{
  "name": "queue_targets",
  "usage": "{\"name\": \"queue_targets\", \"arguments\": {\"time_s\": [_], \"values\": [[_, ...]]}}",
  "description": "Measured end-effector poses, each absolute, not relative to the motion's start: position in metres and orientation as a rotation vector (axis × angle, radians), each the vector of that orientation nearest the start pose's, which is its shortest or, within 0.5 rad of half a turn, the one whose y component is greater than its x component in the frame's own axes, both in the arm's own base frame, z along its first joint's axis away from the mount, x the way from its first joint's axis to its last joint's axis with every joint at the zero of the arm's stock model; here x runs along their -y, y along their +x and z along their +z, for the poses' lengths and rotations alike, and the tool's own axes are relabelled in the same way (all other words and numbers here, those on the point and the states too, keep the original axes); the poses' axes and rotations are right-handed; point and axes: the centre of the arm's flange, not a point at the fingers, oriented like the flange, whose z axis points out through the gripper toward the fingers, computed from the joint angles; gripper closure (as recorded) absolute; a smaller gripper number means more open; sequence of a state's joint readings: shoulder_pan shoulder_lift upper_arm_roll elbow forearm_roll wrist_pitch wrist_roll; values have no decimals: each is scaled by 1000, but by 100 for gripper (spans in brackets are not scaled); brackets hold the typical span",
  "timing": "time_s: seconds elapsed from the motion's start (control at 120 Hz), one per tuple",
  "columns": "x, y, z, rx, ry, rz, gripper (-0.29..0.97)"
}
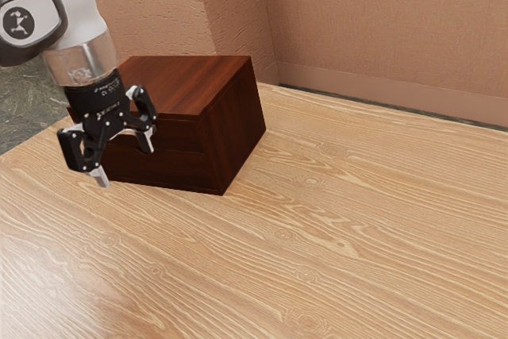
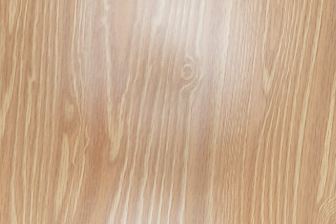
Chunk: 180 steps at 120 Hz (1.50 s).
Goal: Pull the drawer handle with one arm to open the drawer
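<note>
A dark brown wooden drawer box (image 1: 202, 109) stands on the light wooden table (image 1: 333, 228) at the exterior view's left. Its front face, which carries the drawer, looks toward the arm, and a horizontal groove runs across it. My black gripper (image 1: 123, 162) hangs in front of that face, pointing down, fingers spread wide with nothing between them. One fingertip (image 1: 100, 178) is low near the table and the other (image 1: 148, 145) lies against the drawer front. The hand hides the handle. The wrist view looks straight down on bare table grain (image 2: 168, 98).
A brown wall (image 1: 381, 13) with a skirting strip runs behind the table. Grey floor (image 1: 24, 101) shows beyond the table's left edge. Open wooden tabletop stretches to the exterior view's right and front of the box.
</note>
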State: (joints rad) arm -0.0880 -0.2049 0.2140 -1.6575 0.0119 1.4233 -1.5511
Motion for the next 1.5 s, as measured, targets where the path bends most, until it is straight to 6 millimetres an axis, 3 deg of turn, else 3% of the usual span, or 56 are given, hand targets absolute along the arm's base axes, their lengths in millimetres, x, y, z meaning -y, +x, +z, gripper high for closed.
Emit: {"name": "queue_targets", "arguments": {"time_s": [0.083, 0.2, 0.25, 0.308, 0.342, 0.458, 0.642, 0.8, 1.008, 1.225, 1.5], "values": [[-79, 468, 669, -2342, 2092, -71, 0], [-105, 438, 687, -2378, 2025, 3, 0], [-109, 411, 695, -2375, 2008, 29, 0], [-119, 364, 703, -2401, 1944, 71, 0], [-133, 355, 696, -2451, 1899, 71, 0], [-169, 380, 659, -2547, 1832, 76, 0], [-196, 418, 647, -2552, 1790, 190, 0], [-189, 435, 650, -2563, 1775, 291, 0], [-198, 464, 640, -2518, 1770, 263, 0], [-213, 468, 636, -2480, 1721, 238, 0], [-225, 484, 614, -2478, 1720, 217, 0]]}}
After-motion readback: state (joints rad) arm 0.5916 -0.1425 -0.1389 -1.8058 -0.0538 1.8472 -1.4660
